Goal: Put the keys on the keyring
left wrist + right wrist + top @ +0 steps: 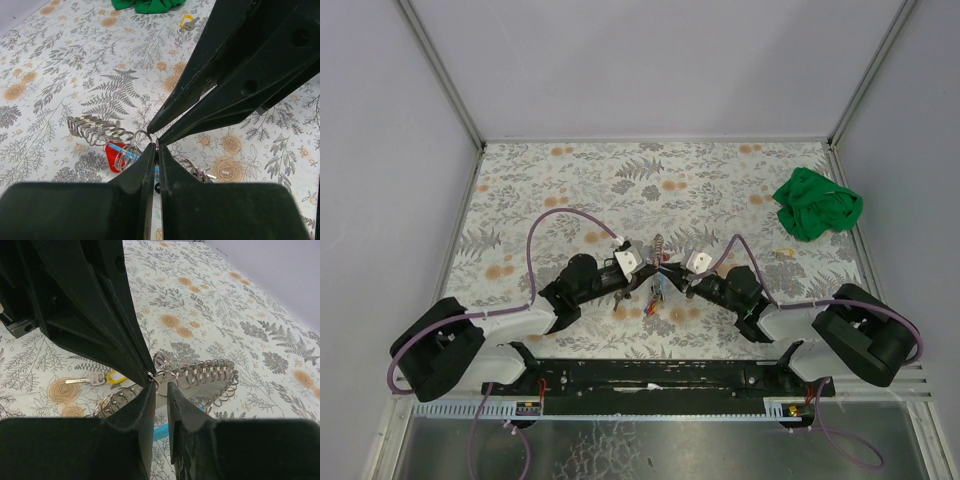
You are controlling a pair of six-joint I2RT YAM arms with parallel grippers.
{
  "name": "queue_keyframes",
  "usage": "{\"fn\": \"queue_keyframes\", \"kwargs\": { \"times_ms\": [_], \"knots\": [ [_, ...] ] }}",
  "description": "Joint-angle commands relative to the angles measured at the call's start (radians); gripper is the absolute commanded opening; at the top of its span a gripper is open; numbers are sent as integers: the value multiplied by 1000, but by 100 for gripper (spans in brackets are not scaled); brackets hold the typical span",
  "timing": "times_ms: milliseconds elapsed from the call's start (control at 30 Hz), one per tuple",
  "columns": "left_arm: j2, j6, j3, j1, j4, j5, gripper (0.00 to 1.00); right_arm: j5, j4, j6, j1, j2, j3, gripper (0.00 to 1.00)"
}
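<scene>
Both grippers meet tip to tip over the middle of the table. My left gripper (157,150) is shut on a thin steel keyring (141,138) at its fingertips. That keyring hangs off a metal holder strung with several more rings (210,377) and a red tag (112,153). My right gripper (161,390) comes in from the opposite side with its jaws a narrow gap apart, and the keyring (165,381) stands at their tips. One yellow-tagged key (100,379) lies flat beside the holder. Another yellow-headed key (187,22) lies far off by the cloth.
A crumpled green cloth (817,205) sits at the back right of the flowered table cover (570,190). Grey walls close the table on three sides. The arm bases and a black rail (650,375) run along the near edge.
</scene>
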Motion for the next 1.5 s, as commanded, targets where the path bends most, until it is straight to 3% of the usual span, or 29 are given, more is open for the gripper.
{"fn": "queue_keyframes", "kwargs": {
  "times_ms": [0,500,933,1167,1300,1467],
  "knots": [
    [10,-5,16,-12,93,-2,1,-12,130,45,11,27,17,23],
    [5,16,-41,-12,212,106,0,-51,218,37,9,81,7,26],
    [9,48,-77,-2,281,218,0,-261,336,130,-101,108,-1,1],
    [-3,44,-85,8,272,195,13,-255,137,40,-118,-8,11,0],
    [-30,65,-89,19,230,174,21,-248,-74,-61,-118,-95,42,0],
    [-47,81,-88,38,191,189,25,-244,-303,-162,-118,-179,92,0]
  ]
}}
